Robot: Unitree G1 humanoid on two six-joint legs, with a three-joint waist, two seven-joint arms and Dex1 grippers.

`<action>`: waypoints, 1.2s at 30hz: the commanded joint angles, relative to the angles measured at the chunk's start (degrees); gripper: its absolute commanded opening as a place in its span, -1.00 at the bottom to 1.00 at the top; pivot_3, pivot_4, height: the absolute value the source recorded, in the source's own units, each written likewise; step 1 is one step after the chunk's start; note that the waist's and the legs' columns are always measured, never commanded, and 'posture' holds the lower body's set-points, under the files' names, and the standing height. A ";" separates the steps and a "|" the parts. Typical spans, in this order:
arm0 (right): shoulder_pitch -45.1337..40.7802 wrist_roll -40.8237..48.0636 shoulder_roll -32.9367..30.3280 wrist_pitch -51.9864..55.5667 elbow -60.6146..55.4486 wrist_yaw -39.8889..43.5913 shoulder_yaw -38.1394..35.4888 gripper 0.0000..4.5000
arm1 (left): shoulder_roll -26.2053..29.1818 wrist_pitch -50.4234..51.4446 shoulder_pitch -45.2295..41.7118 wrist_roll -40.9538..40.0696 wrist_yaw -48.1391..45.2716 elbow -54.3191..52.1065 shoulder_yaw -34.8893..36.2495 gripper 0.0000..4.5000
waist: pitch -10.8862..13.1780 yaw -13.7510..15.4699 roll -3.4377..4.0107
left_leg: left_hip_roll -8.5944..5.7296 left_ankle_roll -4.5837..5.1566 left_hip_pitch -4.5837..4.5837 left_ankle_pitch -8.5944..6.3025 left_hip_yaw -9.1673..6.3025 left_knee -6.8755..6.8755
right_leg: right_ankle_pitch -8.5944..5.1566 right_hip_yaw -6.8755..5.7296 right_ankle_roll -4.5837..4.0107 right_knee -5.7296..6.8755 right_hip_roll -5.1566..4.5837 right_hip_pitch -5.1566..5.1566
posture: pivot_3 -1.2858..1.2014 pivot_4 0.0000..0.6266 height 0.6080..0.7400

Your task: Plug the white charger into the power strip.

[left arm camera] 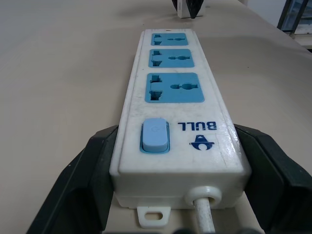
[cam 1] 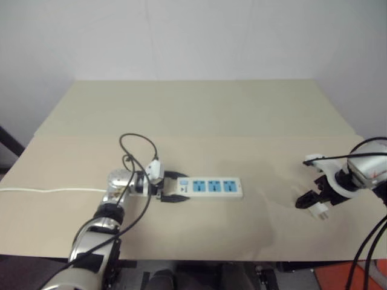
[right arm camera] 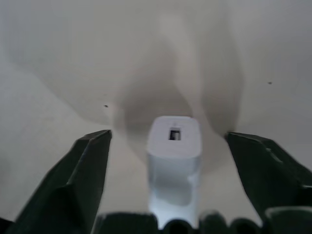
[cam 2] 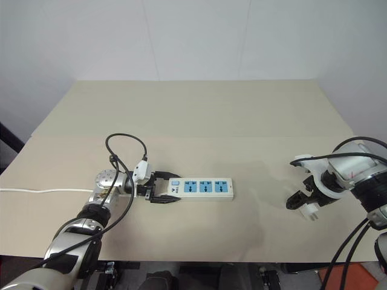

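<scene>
Strip [cam 1: 211,187]: lies mid-table, near edge, switch end clamped in the left gripper [cam 1: 172,188] — likely pinned so it won't slide during plugging.
Charger [right arm camera: 173,161]: far right of the table, well apart from the strip, between the right gripper's [cam 2: 307,202] fingers [right arm camera: 80,175].
Right gripper: jaws wide, gaps either side — nothing gripped yet.
</scene>
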 commanded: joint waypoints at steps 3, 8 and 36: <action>1.66 -1.18 1.23 -1.10 -0.18 0.04 -2.51 0.16 | 1.44 0.13 0.91 1.13 0.85 -0.41 -0.94 0.45 | -0.04 -0.05 -0.01 | 0.03 0.00 0.03 0.00 -0.01 0.00 | 0.00 0.00 0.00 0.01 0.03 0.01 | 0.03 -0.52 1.00; 2.62 -1.66 1.58 -0.91 -1.71 -0.10 -3.68 -0.51 | 1.79 0.30 0.63 1.21 1.16 -0.22 -0.91 0.45 | -0.15 -0.12 -0.05 | 0.04 0.00 0.06 0.00 -0.01 0.00 | 0.01 0.01 -0.02 0.01 0.06 0.03 | 0.03 -0.52 1.00; 11.27 4.11 41.82 -48.91 -18.44 -6.59 -32.95 -0.51 | 3.90 2.55 2.94 0.47 1.56 -4.47 -1.28 0.45 | -0.24 -1.02 -0.10 | 0.04 0.00 0.09 0.03 -0.04 -0.04 | 0.13 0.04 -0.05 0.26 0.10 0.02 | 0.03 -0.52 1.00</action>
